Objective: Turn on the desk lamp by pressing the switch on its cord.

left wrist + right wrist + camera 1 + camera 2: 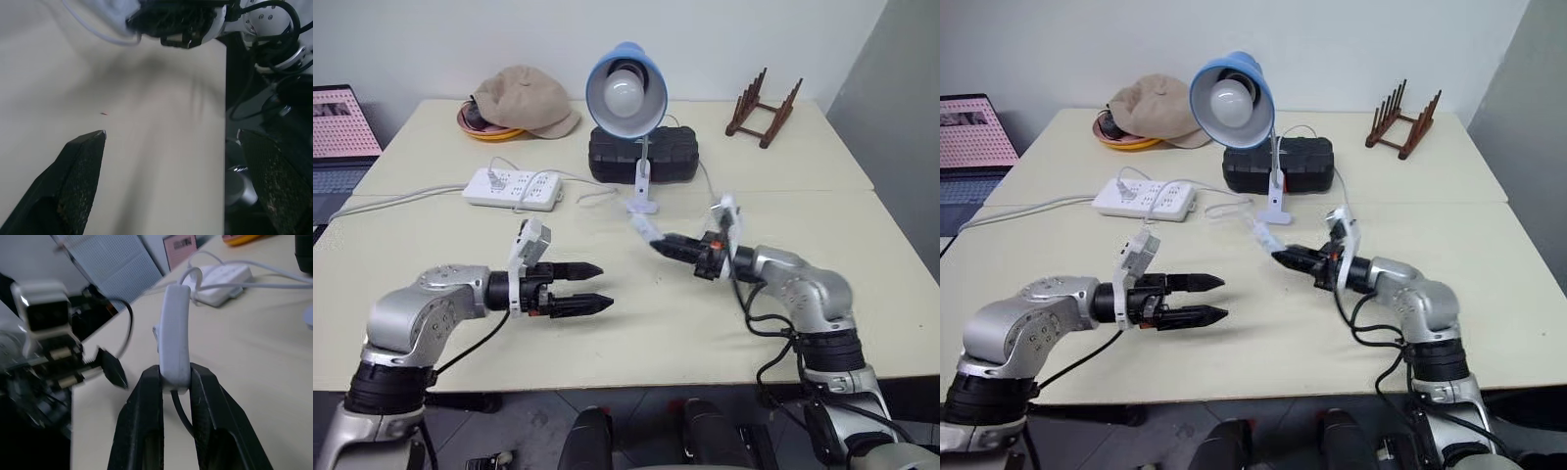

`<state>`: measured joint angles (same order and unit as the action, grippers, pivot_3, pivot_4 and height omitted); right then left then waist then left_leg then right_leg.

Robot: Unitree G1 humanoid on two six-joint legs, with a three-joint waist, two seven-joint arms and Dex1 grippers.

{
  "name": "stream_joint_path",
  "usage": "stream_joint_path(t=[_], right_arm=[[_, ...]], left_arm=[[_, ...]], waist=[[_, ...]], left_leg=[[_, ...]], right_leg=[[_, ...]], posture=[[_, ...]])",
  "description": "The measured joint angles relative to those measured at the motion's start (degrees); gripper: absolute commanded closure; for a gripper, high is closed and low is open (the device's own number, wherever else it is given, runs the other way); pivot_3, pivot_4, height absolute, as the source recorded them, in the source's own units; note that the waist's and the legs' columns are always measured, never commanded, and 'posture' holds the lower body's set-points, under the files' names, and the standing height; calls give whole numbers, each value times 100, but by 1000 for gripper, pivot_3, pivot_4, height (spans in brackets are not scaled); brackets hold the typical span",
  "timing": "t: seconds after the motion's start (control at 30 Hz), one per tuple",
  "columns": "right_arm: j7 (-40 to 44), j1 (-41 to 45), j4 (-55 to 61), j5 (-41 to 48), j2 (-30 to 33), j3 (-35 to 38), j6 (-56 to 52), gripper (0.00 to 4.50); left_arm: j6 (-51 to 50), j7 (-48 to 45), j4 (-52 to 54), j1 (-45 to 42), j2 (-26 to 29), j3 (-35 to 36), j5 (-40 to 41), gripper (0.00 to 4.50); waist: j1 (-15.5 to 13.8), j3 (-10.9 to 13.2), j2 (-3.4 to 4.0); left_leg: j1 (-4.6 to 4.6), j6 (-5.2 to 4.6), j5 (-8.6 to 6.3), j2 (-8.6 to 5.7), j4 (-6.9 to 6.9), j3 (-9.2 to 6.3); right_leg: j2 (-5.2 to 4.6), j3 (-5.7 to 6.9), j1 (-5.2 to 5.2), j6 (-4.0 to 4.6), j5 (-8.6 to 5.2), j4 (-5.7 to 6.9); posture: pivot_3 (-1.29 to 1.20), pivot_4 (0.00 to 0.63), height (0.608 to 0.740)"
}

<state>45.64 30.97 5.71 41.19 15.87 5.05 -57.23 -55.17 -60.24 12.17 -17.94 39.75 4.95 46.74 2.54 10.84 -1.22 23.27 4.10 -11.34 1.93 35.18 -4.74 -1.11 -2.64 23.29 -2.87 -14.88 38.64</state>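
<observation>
The right hand has pinched the switch and holds it above the bench, in front of the lamp. The bulb looks unlit, so pressing remains. The left hand gapes empty nearby.

A white power strip is lying on the cream table. Behind it, a tan cap is covering an orange dish. Right of it, a black box and a wooden rack are sitting; left of it, a laptop is glowing.

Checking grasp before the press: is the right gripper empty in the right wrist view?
No: the right gripper is shut on the switch, whose white body stands up from between its black fingers.
</observation>
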Motion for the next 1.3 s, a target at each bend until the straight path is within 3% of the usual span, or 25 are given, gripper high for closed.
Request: stream_joint_path(t=[0.07, 0.33, 1.07, 1.3], right_arm=[[35, -54, 227, 619, 233, 237, -625, 4120], [55, -158, 465, 1466, 650, 406, -1408, 4120], [-68, -334, 705, 2045, 956, 312, -1530, 4120], [-69, -337, 733, 2048, 1005, 259, -1466, 4120]], left_arm=[[-500, 527, 24, -284, -519, 103, 483, 0], [-1275, 1086, -200, -995, -1067, 212, 1395, 0], [-1316, 840, -874, -1491, -1133, -76, 1360, 0], [-1278, 814, -874, -1495, -1146, -78, 1334, 1352]], waist=[[-36, 0, 0], [52, -1, -1], [69, -1, -1], [67, -1, -2]], left_leg=[[-1, -2, 2, -3, 7, 0], [-6, -3, 2, -3, 31, 3], [4, -3, 2, -3, 29, 4], [9, -3, 1, -3, 28, 3]], right_leg=[[-1, 0, -3, 0, 0, 3], [5, -8, -4, 0, 0, 20], [5, -9, -1, 0, -1, 2], [5, -8, 0, 0, -1, -5]], posture=[[0, 150, 740], [0, 150, 740], [0, 150, 740], [0, 150, 740]])
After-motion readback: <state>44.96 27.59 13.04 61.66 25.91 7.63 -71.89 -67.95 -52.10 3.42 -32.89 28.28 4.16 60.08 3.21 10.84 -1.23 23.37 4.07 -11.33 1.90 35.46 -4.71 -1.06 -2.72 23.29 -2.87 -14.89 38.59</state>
